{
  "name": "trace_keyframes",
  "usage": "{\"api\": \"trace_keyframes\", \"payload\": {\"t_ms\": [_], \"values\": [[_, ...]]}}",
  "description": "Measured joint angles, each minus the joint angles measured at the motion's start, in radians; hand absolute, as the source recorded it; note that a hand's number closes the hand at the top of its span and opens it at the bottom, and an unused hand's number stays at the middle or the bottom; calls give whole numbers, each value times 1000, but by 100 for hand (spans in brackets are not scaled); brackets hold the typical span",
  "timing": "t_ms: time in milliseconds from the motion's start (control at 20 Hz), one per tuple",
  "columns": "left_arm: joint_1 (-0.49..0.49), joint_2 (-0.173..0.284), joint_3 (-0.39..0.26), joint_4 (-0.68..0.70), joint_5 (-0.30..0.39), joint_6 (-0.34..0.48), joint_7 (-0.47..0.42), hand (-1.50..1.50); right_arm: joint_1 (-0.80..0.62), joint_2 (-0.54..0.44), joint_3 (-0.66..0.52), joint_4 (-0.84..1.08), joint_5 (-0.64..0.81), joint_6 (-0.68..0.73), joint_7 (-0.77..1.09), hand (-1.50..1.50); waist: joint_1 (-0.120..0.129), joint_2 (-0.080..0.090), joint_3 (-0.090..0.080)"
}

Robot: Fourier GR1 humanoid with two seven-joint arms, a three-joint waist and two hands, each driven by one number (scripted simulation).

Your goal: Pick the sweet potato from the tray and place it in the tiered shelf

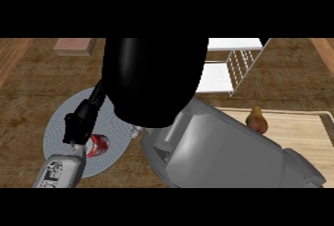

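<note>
The sweet potato (257, 119) lies on the tray (306, 132), just inside the tray's far rim and toward its left end; only its orange-brown upper part shows, since the right forearm (228, 150) crosses in front of it. By my judgement it will handle as a stiff, fairly dense root that will not crush, with a dull skin that should not slip much and tapering ends that could slide out of a hold; the thicker middle looks like the place to take it, fingers across its width and not at a tip. The tray is a pale wooden board at the bench's (26, 88) right edge. Beyond the tray's far left corner stands the shelf (225, 66), white tiers with a wire side, well apart from the potato and toward the bench's far edge. A large dark shape (153, 79) covers the middle of the view and hides the right hand, so I cannot tell how its fingers stand. Toward the bench's left edge a grey plate (62, 128) lies, with a red can (99, 146) on its near part. The left hand (79, 125) hangs over the plate, touching or just above the can, its dark fingers lying straight along the arm's line and curled round nothing. A small pinkish block (75, 45) sits at the far left.
</note>
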Motion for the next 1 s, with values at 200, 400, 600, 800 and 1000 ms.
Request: {"api": "trace_keyframes", "payload": {"t_ms": [200,400,600,800,1000], "values": [[-9,-9,-2,8,-7,8,-2,0,-67,1,-50,55,21,29,-10,150,-5,3,1],[-1,-7,1,1,-4,1,-11,0,-117,3,-99,108,32,55,-35,150,-7,5,2],[0,-4,7,6,-4,-3,-21,0,-143,4,-118,183,72,66,-66,150,-8,7,2],[-19,2,23,25,1,-8,-17,0,-144,5,-138,240,98,56,-93,150,-10,10,2],[4,-16,4,-6,-13,4,-8,0,-140,5,-160,338,155,33,-135,150,-7,11,3]]}}
